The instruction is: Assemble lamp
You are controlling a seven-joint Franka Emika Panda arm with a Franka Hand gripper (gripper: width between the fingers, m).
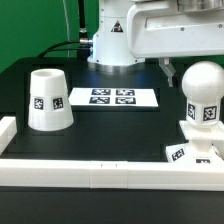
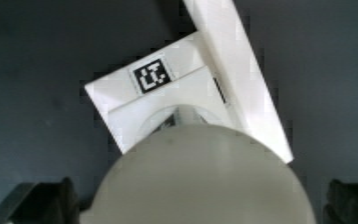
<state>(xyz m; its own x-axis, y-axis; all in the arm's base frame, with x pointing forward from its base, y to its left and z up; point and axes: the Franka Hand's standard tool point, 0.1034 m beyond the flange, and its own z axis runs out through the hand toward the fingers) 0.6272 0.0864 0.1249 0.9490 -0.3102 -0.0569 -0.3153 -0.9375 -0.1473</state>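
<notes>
Up front, the rail (image 1: 100, 172) lines the worktop (image 1: 130, 125) edge, with the base (image 1: 188, 152) tucked against it and the bulb (image 1: 203, 95) upright on top. Jaws apart, straddling the bulb's dome from above, no contact. Looks like a screw-in: centre up, drop straight, clamp squarely, turn without tipping, let the rail brace the base. Shade (image 1: 48, 100) waits further back, well apart

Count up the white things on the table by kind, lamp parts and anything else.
3 lamp parts: shade, bulb post, base
1 marker board
1 rail
Total: 5
</notes>
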